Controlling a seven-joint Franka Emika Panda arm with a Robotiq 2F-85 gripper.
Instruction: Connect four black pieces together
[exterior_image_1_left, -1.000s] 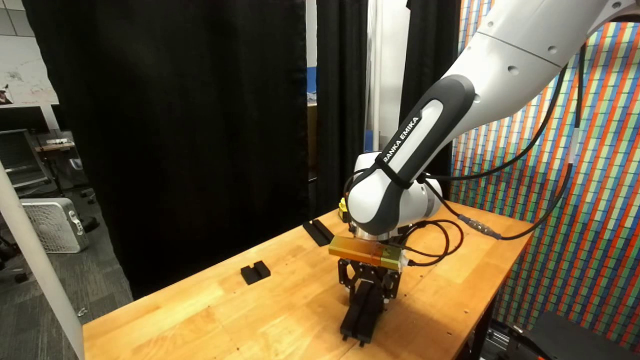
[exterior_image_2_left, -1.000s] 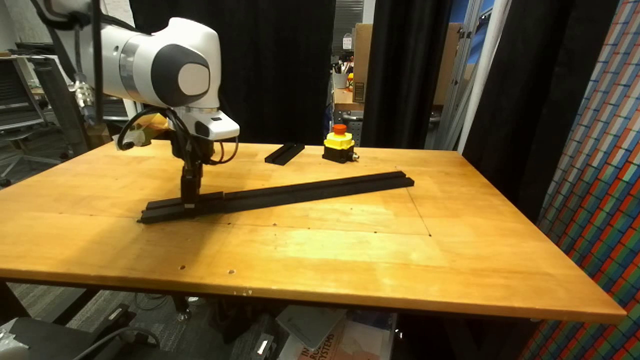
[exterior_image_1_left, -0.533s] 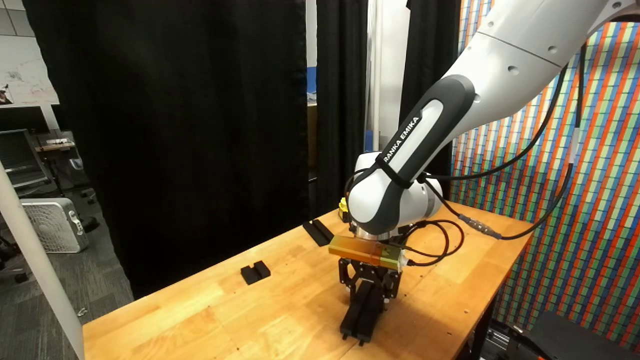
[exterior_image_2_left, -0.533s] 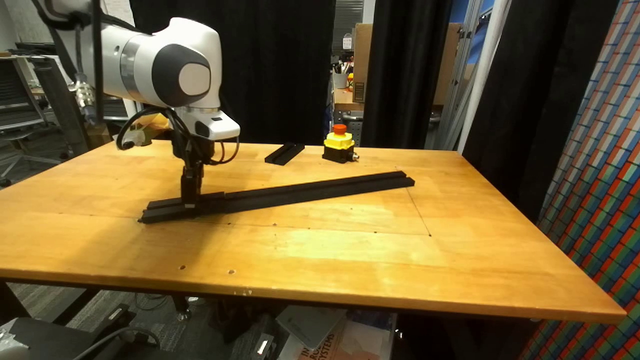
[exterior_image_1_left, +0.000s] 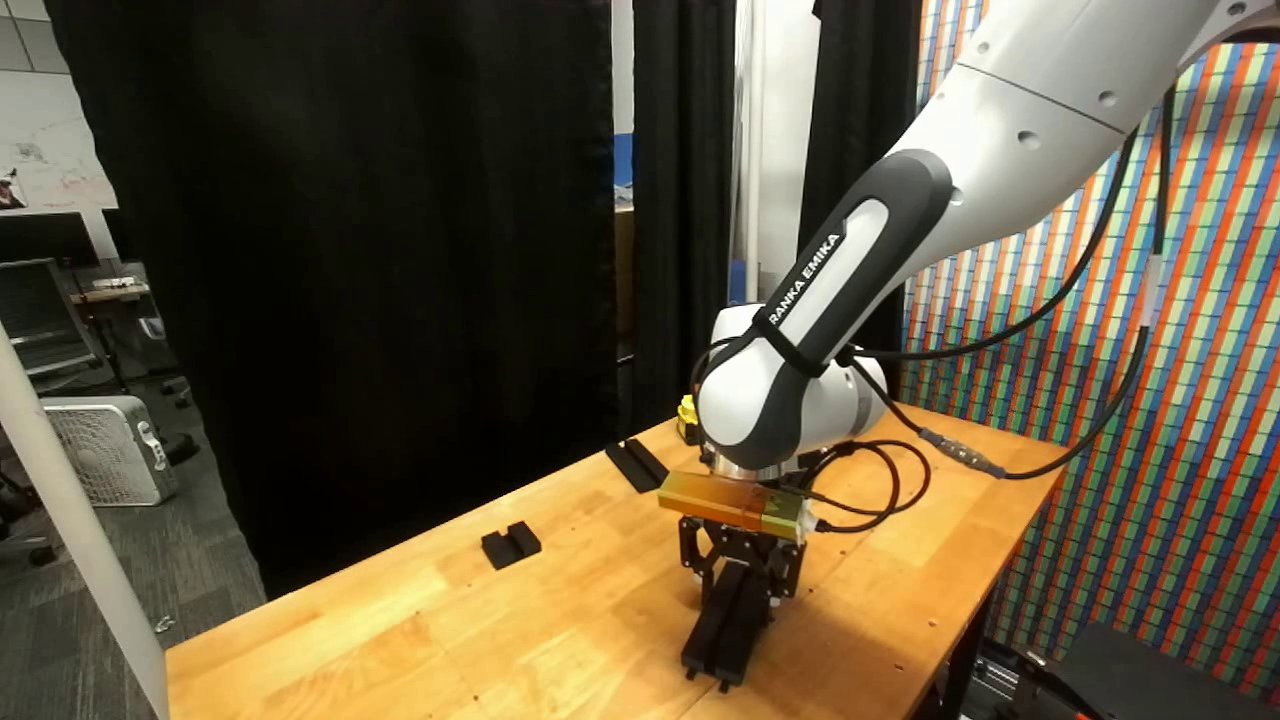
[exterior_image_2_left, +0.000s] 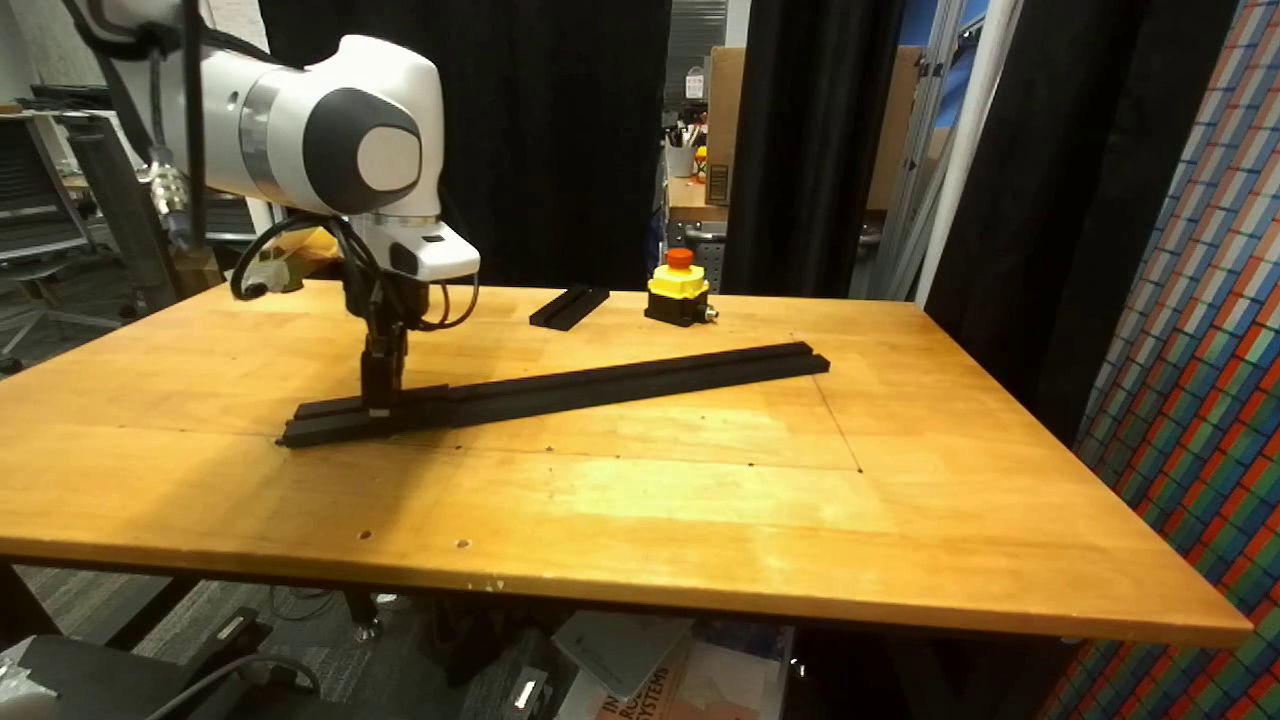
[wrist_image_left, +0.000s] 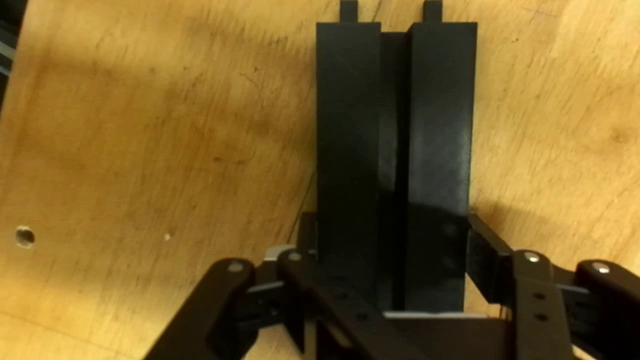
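In the wrist view, the gripper (wrist_image_left: 392, 235) holds a black bar (wrist_image_left: 345, 125), with its fingers (wrist_image_left: 490, 262) against the 2 long sides. I think this grip is chosen so that the bar does not turn and its groove (wrist_image_left: 392, 115) can follow the line. At the end away from the gripper, 2 pins (wrist_image_left: 348, 11) point free, so the joining is probably made at the opposite end, which the gripper hides there.

In an exterior view, the long black strip (exterior_image_2_left: 640, 380) continues from the held bar over the table (exterior_image_2_left: 720, 530). It lies flat, I suppose, so that the table supports each joint. Near the gripper a small step (exterior_image_2_left: 450, 388) shows in the top edge; whether this joint is tight, and how many of the 4 pieces are connected, I cannot tell.

Well apart, a black slab (exterior_image_1_left: 637, 465) and a small black block (exterior_image_1_left: 511, 545) lie toward the edge, perhaps not needed. The emergency button (exterior_image_2_left: 679, 285) stands near the slab, likely to be out of the way.
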